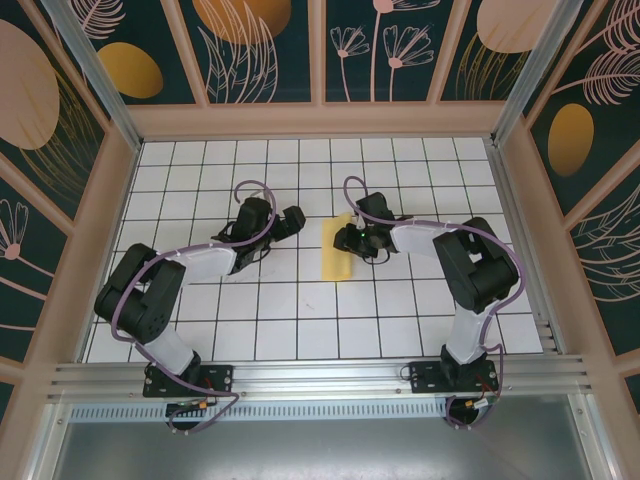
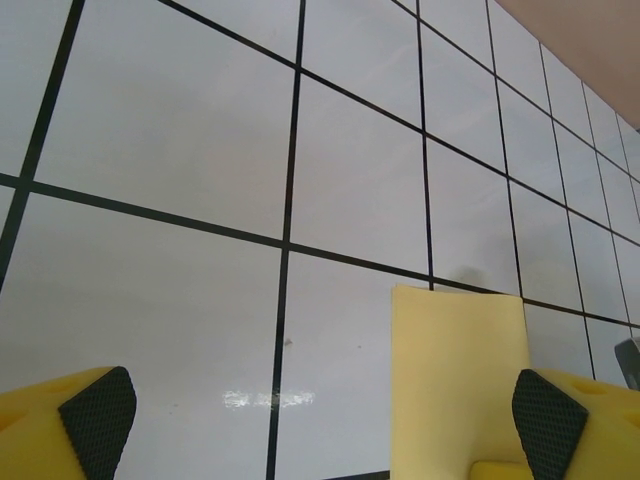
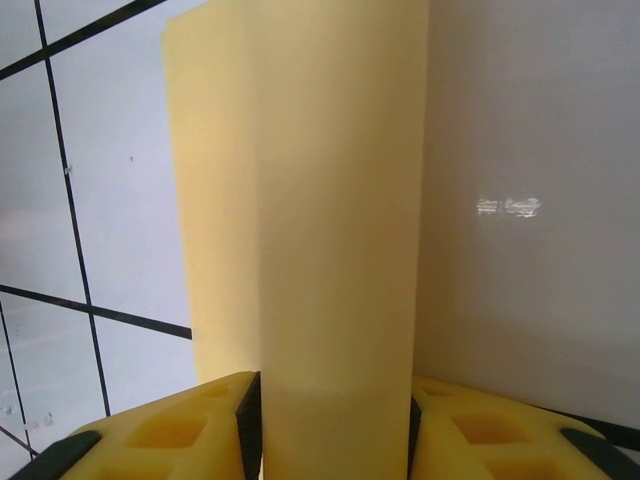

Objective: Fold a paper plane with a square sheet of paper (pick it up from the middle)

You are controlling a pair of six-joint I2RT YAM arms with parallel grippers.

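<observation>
Top view: square sheet of paper [image 1: 337, 255], folded to a narrow strip, lies mid-desk [image 1: 300, 320] betw. both arms. Left end effector [image 1: 296, 218] is near it; right end effector [image 1: 347, 240] is at its far right edge.

Left wrist view: jaws wide, empty; sheet lies by the right pad.

Right wrist view: jaws narrow, pinching the raised fold.

Paper is prob. thin, light, limp, and creases easily. Grip at the fold w/ light force.
</observation>
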